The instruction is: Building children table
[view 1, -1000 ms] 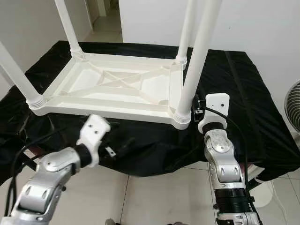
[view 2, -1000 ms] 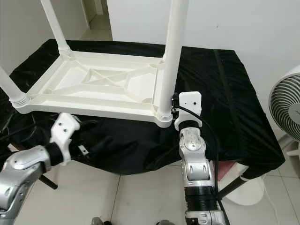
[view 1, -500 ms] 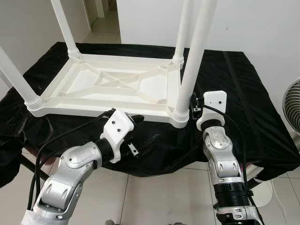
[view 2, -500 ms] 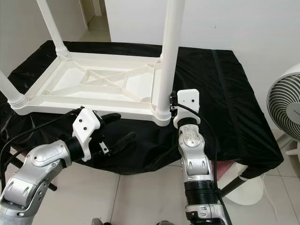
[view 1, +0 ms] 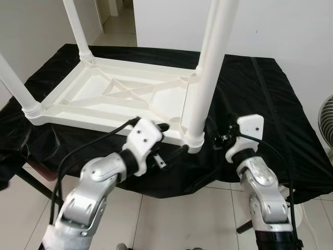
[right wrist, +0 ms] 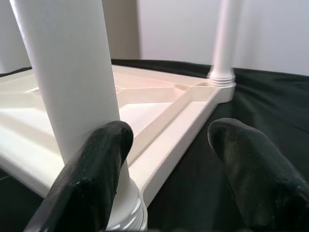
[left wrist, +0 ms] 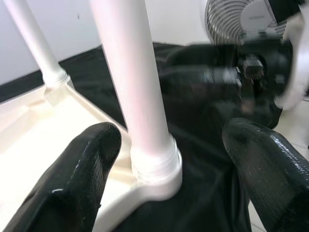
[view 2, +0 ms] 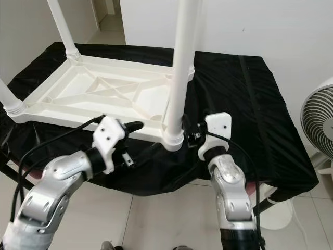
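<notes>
1. No brand, label or writing can be read on anything here.
2. The children's table point(view 1: 119, 96) lies upside down in the upper left and centre of the left eye view, on a worktop point(view 1: 270, 104) draped in black cloth that falls in soft creases over the front edge.
3. The table is smooth white moulded plastic: a rectangular top whose underside forms a shallow tray crossed by diagonal ribs, with nothing lying in it.
4. Four round, plain white legs stand up from ringed sockets at its corners; the near right leg point(view 1: 208, 78) rises through the centre of the frame.
5. The left pincer point(view 1: 174, 139), two rounded, matt black fingers on a white wrist block, sits at the table's front edge by that leg's socket.
6. In the left wrist view its fingers point(left wrist: 72, 179) are spread wide, one on each side of the leg's ringed base point(left wrist: 154, 166), apart from it.
7. The right pincer point(right wrist: 169, 179) is just right of the same socket, also spread wide; one finger point(right wrist: 91, 179) lies close in front of the leg, and whether they touch I cannot tell.
8. A white fan point(view 2: 317, 125) with a wire grille stands at the right edge, on pale floor tiles point(view 1: 171, 219).
</notes>
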{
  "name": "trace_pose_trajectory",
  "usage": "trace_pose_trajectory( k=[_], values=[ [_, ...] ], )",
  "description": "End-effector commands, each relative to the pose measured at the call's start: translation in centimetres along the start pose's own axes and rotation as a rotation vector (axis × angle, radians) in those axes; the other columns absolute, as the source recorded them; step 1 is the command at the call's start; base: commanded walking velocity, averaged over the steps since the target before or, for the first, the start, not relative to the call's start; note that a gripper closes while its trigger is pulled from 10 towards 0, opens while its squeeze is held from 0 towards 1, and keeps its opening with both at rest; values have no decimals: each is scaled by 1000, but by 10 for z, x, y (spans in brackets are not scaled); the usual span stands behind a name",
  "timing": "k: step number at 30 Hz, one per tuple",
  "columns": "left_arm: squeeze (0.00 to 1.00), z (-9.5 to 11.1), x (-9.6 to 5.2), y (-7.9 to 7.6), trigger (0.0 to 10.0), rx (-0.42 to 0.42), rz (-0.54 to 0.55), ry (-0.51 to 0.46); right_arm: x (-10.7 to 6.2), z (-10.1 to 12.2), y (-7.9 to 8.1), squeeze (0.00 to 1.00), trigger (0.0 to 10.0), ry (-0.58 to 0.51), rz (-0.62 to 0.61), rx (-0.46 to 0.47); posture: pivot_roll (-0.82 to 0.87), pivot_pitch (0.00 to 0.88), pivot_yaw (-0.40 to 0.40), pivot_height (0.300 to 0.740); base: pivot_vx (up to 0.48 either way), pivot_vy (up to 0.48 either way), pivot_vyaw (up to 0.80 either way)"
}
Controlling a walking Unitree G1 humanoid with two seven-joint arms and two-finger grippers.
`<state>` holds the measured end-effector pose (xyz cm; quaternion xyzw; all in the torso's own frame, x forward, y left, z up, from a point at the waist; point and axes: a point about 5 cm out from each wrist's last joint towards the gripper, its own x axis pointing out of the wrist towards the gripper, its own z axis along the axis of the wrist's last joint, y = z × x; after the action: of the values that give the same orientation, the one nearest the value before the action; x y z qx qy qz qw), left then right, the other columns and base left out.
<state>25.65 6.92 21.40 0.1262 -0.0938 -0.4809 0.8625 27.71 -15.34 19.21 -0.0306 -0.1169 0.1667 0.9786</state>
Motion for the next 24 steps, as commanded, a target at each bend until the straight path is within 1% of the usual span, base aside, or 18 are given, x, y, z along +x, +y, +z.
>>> trace_pose_trajectory(
  k=[1, 3, 5, 6, 7, 9, 10, 11, 12, 13, 15, 16, 18, 19, 20, 22, 23, 24],
  values=[
    [0, 0, 2, 9, 10000, 10, 181, 5, -1, -2, 3, 0, 10000, 17, 45, 13, -54, 100, 28, 740, 0, 0, 0],
    [0, 0, 3, 9, 10000, 9, 182, 2, -1, -2, 2, 0, 10000, 20, 50, 12, -50, 99, 27, 740, 0, 0, 0],
    [0, 1, 4, 9, 10000, 9, 182, 0, -2, -2, 5, 0, 10000, 29, 128, -27, -50, 99, 27, 740, 0, 0, 0],
    [0, 1, 4, 9, 10000, 9, 182, 0, -2, -2, 5, 0, 10000, 29, 128, -27, -50, 99, 27, 740, 0, 0, 0],
    [0, 1, 4, 9, 10000, 11, 185, 1, -2, -2, 7, 0, 10000, 38, 160, -24, -49, 100, 26, 740, 0, 0, 0],
    [0, 1, 5, 10, 10000, 18, 188, 0, -8, -1, 8, 0, 10000, 61, 210, -71, -49, 100, 26, 740, 0, 0, 0],
    [0, 1, 5, 10, 10000, 18, 188, 0, -8, -1, 8, 0, 10000, 61, 210, -71, -49, 100, 26, 740, 0, 0, 0],
    [0, 1, 5, 10, 10000, 19, 189, 1, -10, 0, 7, 0, 10000, 68, 217, -82, -49, 100, 26, 740, 0, 0, 0],
    [0, 0, 3, 10, 10000, 21, 191, 7, -17, 0, 6, 0, 10000, 88, 242, -105, -40, 103, 17, 740, 0, 0, 0],
    [0, 0, 3, 10, 10000, 21, 191, 7, -17, 0, 6, 0, 10000, 88, 242, -105, -40, 103, 17, 740, 0, 0, 0],
    [0, -3, -1, 10, 10000, 19, 200, 22, -28, 1, 6, 0, 10000, 119, 285, -105, -43, 103, 17, 740, 0, 0, 0],
    [0, -3, -1, 10, 10000, 19, 200, 22, -28, 1, 6, 0, 10000, 119, 285, -105, -43, 103, 17, 740, 0, 0, 0],
    [0, -6, -6, 9, 10000, 17, 204, 37, -38, -1, 5, 0, 10000, 149, 316, -124, -50, 106, 22, 740, 0, 0, 0],
    [0, -7, -8, 9, 10000, 14, 206, 44, -37, -2, 4, 0, 10000, 147, 303, -132, -56, 106, 26, 740, 0, 0, 0],
    [0, -9, -11, 9, 10000, 3, 211, 55, -29, -1, 4, 0, 10000, 116, 248, -132, -56, 106, 26, 740, 0, 0, 0],
    [0, -9, -11, 9, 10000, 3, 211, 55, -29, -1, 4, 0, 10000, 116, 248, -132, -56, 106, 26, 740, 0, 0, 0],
    [0, -12, -18, 10, 10000, 4, 210, 77, -14, 0, 8, 0, 10000, 78, 178, -134, -51, 104, 33, 740, 0, 0, 0],
    [0, -14, -22, 10, 10000, 4, 210, 89, -7, 0, 10, 0, 10000, 64, 149, -131, -51, 104, 33, 740, 0, 0, 0]
  ],
)
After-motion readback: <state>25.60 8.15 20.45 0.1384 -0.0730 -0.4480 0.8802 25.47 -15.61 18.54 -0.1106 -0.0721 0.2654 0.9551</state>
